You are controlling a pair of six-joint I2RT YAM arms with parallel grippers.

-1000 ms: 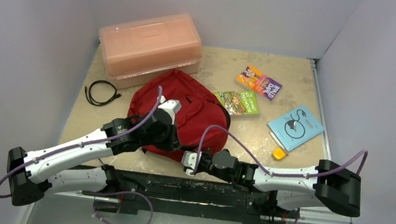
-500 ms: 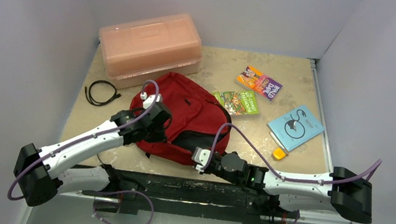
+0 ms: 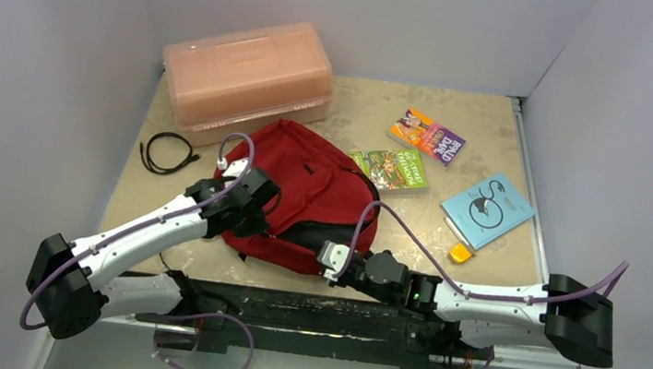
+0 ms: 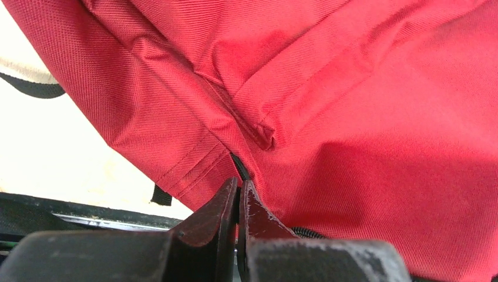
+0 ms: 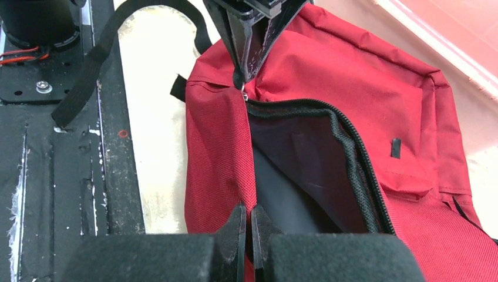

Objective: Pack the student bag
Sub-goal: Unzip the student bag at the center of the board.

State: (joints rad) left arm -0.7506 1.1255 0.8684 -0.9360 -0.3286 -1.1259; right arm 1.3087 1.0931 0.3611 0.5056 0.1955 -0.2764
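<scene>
The student bag (image 3: 322, 189) is a dark red backpack lying flat in the middle of the table. Its main zipper is partly undone and shows a dark inside (image 5: 293, 170). My left gripper (image 3: 264, 226) is shut on the black zipper pull (image 4: 239, 170) at the near left end of the opening; it also shows in the right wrist view (image 5: 245, 70). My right gripper (image 3: 322, 260) is shut on the red fabric edge of the bag (image 5: 217, 164) at its near side, beside the opening.
A translucent orange-pink plastic box (image 3: 247, 78) stands behind the bag. A black cable (image 3: 167, 152) lies at the left. A green book (image 3: 391, 169), a purple book (image 3: 428, 136), a blue booklet (image 3: 487, 209) and a small orange item (image 3: 460, 253) lie to the right.
My left gripper has moved left and away along the bag's near edge with the zipper pull, and the opening has widened. My right gripper shifted slightly right, then held still.
</scene>
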